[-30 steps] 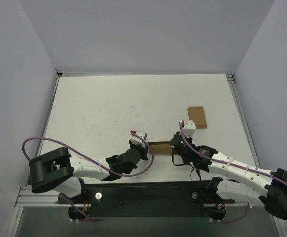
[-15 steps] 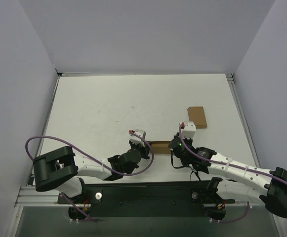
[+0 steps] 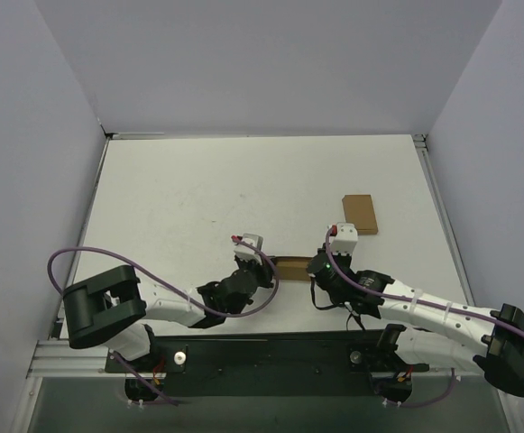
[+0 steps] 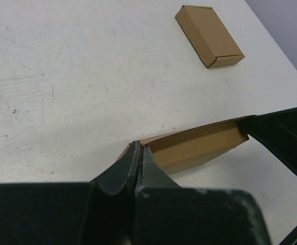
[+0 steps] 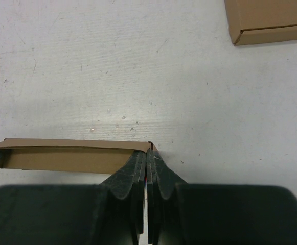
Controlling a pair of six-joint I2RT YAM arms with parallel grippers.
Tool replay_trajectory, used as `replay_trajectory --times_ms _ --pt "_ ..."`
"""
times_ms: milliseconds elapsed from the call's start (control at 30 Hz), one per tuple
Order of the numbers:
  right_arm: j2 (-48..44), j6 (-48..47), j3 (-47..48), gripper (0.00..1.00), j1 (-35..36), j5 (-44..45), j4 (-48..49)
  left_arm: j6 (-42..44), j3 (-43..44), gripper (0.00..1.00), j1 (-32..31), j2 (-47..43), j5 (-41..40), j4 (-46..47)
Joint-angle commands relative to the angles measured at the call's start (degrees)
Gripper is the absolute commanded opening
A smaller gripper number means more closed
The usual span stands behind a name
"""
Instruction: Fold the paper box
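The paper box [image 3: 290, 268] is a low brown kraft tray near the table's front edge, held between both grippers. My left gripper [image 3: 269, 270] is shut on the box's left end wall. In the left wrist view its fingertips [image 4: 139, 148] pinch the thin cardboard, and the box [image 4: 199, 145] stretches away to the right. My right gripper [image 3: 314, 269] is shut on the box's right end. In the right wrist view the tips [image 5: 148, 151] close on the corner flap, and the box [image 5: 61, 155] runs off to the left.
A plain closed brown cardboard rectangle [image 3: 359, 214] lies flat at the back right, apart from both arms. It also shows in the left wrist view [image 4: 209, 34] and the right wrist view [image 5: 271, 20]. Grey walls enclose the white table [image 3: 198, 198].
Both wrists have edged slightly away from the table's front edge, the left one a little to the left. The box stays pinched between them.
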Motion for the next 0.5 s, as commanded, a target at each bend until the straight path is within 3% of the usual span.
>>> replay_trajectory --times_ms 0,467 --pt "3.3 1.6 -3.5 0.00 1.3 -7.5 -7.0 -1.4 -3.1 0.00 1.1 1.4 9.8 -14.9" --pt "2.9 1.7 -3.6 0.00 1.3 -7.0 -6.6 6.1 -7.5 0.00 0.4 5.8 11.3 -9.0"
